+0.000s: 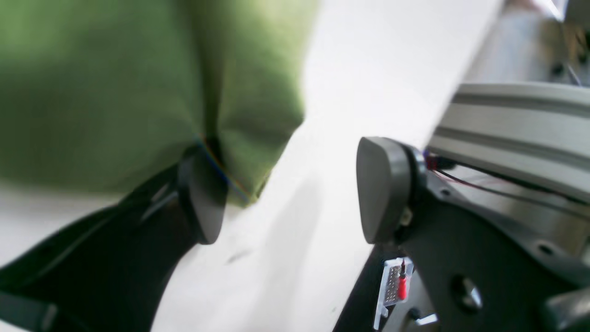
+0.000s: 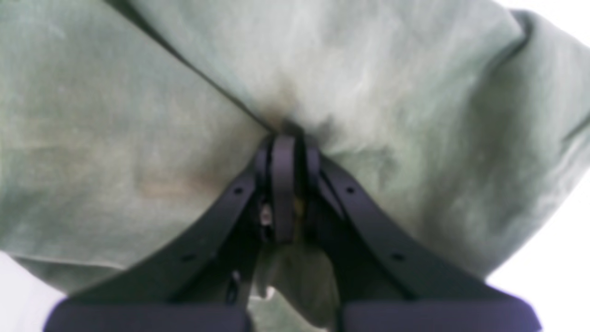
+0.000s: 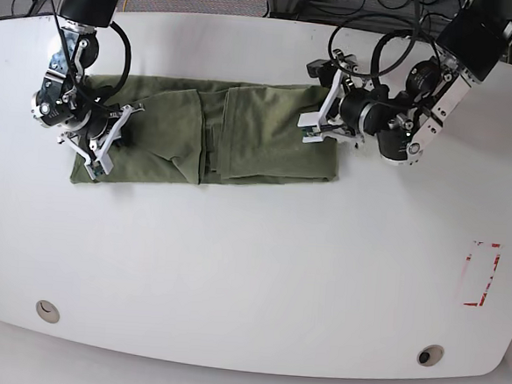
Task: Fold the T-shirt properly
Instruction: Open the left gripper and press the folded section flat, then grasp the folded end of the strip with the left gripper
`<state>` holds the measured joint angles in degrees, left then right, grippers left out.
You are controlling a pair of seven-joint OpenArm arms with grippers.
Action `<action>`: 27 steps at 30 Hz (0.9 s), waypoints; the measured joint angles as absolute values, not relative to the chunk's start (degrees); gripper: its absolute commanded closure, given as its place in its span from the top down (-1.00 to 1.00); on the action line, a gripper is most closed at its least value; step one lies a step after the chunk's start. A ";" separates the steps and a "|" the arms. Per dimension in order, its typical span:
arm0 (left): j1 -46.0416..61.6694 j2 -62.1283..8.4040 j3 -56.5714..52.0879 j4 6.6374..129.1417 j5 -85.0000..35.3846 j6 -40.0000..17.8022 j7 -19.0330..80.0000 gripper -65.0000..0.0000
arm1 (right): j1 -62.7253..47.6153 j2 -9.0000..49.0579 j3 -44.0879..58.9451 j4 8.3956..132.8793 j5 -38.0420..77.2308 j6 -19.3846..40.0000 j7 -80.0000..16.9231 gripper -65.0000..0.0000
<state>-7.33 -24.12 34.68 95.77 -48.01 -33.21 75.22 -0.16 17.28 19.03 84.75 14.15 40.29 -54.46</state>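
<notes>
Two claws work at opposite ends of the green T-shirt, which lies as a long folded band across the far half of the white desk, nearer the far left corner than the right edge. Its sides are already turned inward, leaving overlapping panels with a seam-like fold line near the middle.

At the shirt's left end in the base view, the right claw is closed tight on a pinch of cloth; from its wrist camera the fabric bunches and creases outward from the pads, covering nearly the whole view.

At the shirt's other end, the left claw stands wide, with bare desk showing between its two pads. One pad is at the shirt's corner edge, the other well off the cloth; the blur makes it hard to say whether that first pad actually presses the fabric.

A small red-outlined rectangle is marked near the right edge.
</notes>
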 measured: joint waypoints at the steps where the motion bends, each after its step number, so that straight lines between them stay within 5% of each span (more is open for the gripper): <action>1: -7.27 -24.14 34.68 96.20 -48.10 -33.52 75.18 0.20 | -0.16 17.28 19.03 84.75 14.17 40.29 -54.46 -0.91; 27: -7.29 -23.59 42.37 103.66 -50.59 -37.74 78.61 0.20 | -0.16 17.28 19.05 84.77 14.11 40.29 -54.50 -0.91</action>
<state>-7.29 -23.59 42.37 103.66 -50.59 -37.74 78.61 -0.16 17.28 19.05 84.77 14.11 40.29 -54.50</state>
